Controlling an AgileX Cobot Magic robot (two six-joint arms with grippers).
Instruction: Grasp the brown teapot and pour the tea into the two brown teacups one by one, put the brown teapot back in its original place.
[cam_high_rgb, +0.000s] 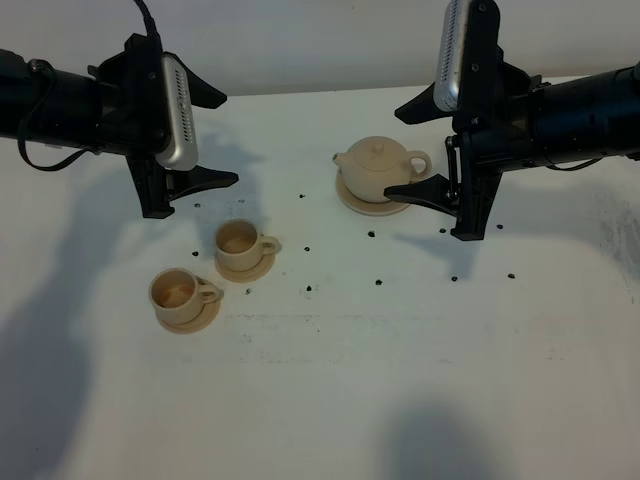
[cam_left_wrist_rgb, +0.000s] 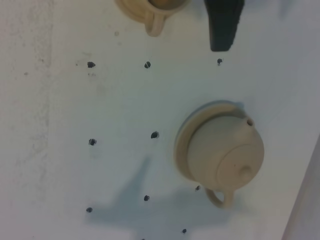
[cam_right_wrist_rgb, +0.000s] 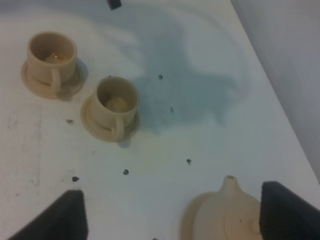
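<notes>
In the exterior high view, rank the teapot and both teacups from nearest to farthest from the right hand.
1. Brown teapot, on its coaster, beside the right hand.
2. Rear teacup, left of centre.
3. Front teacup, farthest left.

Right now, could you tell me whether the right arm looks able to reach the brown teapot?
Probably yes: the right claw hangs open close to the brown teapot, whose handle faces that arm, and nothing stands between them.
</notes>
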